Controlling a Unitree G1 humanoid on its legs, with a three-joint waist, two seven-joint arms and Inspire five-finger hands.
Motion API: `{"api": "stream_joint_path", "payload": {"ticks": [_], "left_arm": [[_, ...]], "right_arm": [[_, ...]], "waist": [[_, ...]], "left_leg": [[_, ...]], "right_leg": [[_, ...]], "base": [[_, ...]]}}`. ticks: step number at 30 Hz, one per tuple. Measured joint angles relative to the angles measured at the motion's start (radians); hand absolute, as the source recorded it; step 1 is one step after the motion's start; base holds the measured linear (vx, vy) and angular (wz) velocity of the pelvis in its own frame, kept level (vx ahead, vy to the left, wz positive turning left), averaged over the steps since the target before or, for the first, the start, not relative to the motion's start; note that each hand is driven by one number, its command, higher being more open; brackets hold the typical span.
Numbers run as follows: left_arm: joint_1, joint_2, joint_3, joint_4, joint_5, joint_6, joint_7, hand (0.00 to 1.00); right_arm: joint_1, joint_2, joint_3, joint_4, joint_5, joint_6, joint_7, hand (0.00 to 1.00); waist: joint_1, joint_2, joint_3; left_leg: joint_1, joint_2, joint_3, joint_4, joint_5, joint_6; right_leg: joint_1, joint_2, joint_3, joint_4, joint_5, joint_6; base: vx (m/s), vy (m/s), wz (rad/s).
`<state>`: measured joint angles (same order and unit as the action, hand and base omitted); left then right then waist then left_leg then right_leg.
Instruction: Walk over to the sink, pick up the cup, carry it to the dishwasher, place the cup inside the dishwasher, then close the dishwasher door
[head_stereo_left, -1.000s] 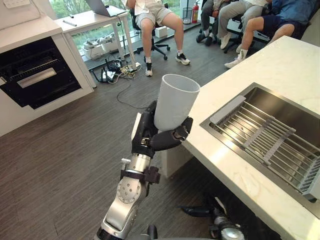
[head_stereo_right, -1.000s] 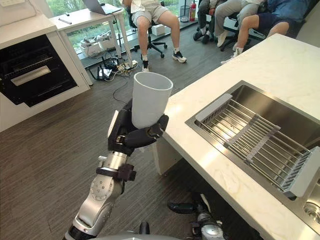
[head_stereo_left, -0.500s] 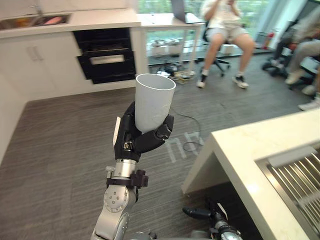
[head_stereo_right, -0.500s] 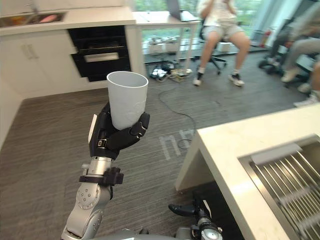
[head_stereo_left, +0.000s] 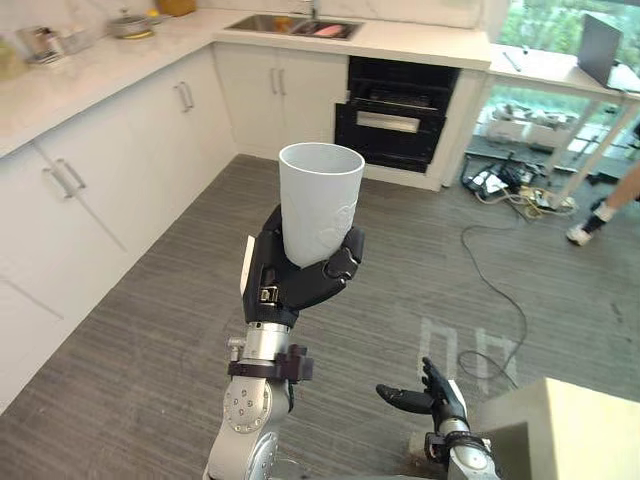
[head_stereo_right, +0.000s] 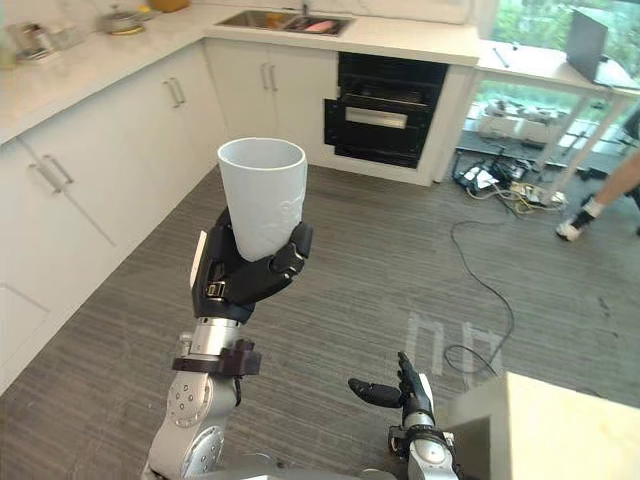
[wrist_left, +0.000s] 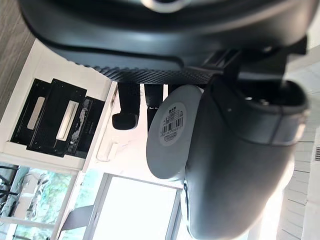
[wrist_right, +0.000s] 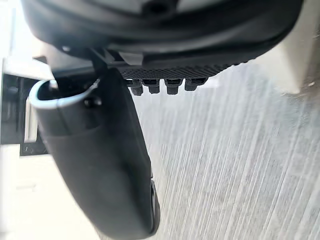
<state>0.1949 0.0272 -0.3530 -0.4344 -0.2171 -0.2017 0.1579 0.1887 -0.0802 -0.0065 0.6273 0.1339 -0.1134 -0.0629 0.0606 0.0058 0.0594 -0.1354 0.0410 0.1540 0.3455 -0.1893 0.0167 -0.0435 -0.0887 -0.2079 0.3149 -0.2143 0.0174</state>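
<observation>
A white cup (head_stereo_left: 320, 200) stands upright in my left hand (head_stereo_left: 295, 280), held at chest height over the grey wood floor. The fingers and thumb curl round its lower half. In the left wrist view the cup's base (wrist_left: 172, 132) with a round label shows past the thumb (wrist_left: 240, 150). A black built-in appliance (head_stereo_left: 395, 125) with a pale handle sits in the white cabinets at the far side of the room. My right hand (head_stereo_left: 425, 395) hangs lower than my left, near the island's corner, fingers straight and holding nothing.
White cabinets (head_stereo_left: 120, 170) under a pale worktop line the left side. A second sink (head_stereo_left: 290, 25) sits in the far worktop. Cables (head_stereo_left: 500, 185) lie beside the appliance. A person's leg (head_stereo_left: 600, 210) shows at the right. The island counter's corner (head_stereo_left: 560, 430) is bottom right.
The camera has swung left: the island with its sink has slid out to the right, and the cabinets and black appliance now lie ahead. The cup stays in my left hand.
</observation>
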Motion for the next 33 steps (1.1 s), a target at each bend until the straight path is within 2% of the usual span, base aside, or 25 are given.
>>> {"api": "stream_joint_path", "payload": {"ticks": [1, 3, 5, 10, 15, 19, 20, 33], "left_arm": [[-0.001, 0.007, 0.005, 0.008, -0.003, -0.005, 0.000, 0.00], [-0.001, 0.027, 0.004, 0.041, -0.011, -0.004, -0.001, 0.00], [0.009, 0.041, 0.003, 0.062, -0.020, 0.002, -0.002, 0.00], [0.026, 0.054, 0.012, 0.070, -0.020, 0.000, -0.013, 0.00], [0.027, 0.077, 0.057, 0.160, -0.020, 0.004, -0.016, 0.00], [0.044, 0.091, 0.081, 0.172, -0.020, 0.007, -0.015, 0.00], [0.108, 0.110, 0.170, 0.170, -0.020, 0.007, -0.006, 0.00], [0.108, 0.100, 0.170, 0.191, -0.039, 0.008, -0.011, 0.00]], "right_arm": [[-0.003, 0.012, -0.002, 0.018, 0.001, -0.006, 0.001, 1.00], [-0.005, 0.022, -0.006, 0.065, 0.000, -0.007, 0.004, 1.00], [-0.009, 0.030, -0.006, 0.123, 0.000, -0.003, 0.011, 1.00], [-0.013, 0.030, -0.025, 0.183, -0.002, 0.002, 0.018, 1.00], [-0.036, 0.011, -0.027, 0.208, -0.010, 0.005, 0.016, 1.00], [-0.046, -0.002, -0.028, 0.232, -0.012, 0.011, 0.014, 1.00], [-0.107, -0.034, -0.029, 0.304, -0.049, 0.015, 0.010, 1.00], [-0.103, -0.033, -0.029, 0.339, -0.047, 0.030, 0.010, 1.00]], "waist": [[0.001, -0.013, 0.002], [0.000, -0.011, 0.002], [0.000, -0.010, 0.002], [-0.013, -0.012, 0.001], [-0.042, -0.011, 0.001], [-0.051, -0.011, 0.000], [-0.055, 0.011, 0.014], [-0.048, 0.010, 0.014]], "left_leg": [[0.010, -0.026, -0.005, -0.035, 0.021, 0.009], [0.027, -0.056, -0.023, -0.091, 0.054, 0.018], [0.052, -0.070, -0.026, -0.130, 0.071, 0.022], [0.087, -0.078, -0.014, -0.207, 0.109, 0.025], [0.145, -0.073, -0.012, -0.369, 0.203, 0.019], [0.164, -0.066, -0.015, -0.427, 0.241, 0.016], [0.155, -0.064, -0.048, -0.434, 0.266, 0.019], [0.154, -0.066, -0.061, -0.434, 0.267, 0.018]], "right_leg": [[0.011, -0.012, 0.015, -0.032, -0.002, 0.010], [0.038, -0.020, 0.014, -0.092, 0.025, 0.034], [0.061, -0.024, 0.020, -0.124, 0.041, 0.036], [0.062, -0.023, 0.048, -0.146, 0.059, 0.039], [0.061, -0.006, 0.055, -0.192, 0.096, 0.027], [0.060, 0.006, 0.052, -0.204, 0.108, 0.023], [0.094, 0.022, 0.020, -0.287, 0.156, 0.022], [0.108, 0.020, 0.000, -0.300, 0.157, 0.022]], "base": [[0.04, 0.119, 0.40], [0.03, 0.114, 0.32], [0.03, 0.093, 0.14], [0.00, 0.014, -0.08], [-0.03, -0.054, -0.06], [-0.03, -0.045, 0.00], [0.00, 0.000, 0.00], [0.00, 0.000, 0.04]]}}
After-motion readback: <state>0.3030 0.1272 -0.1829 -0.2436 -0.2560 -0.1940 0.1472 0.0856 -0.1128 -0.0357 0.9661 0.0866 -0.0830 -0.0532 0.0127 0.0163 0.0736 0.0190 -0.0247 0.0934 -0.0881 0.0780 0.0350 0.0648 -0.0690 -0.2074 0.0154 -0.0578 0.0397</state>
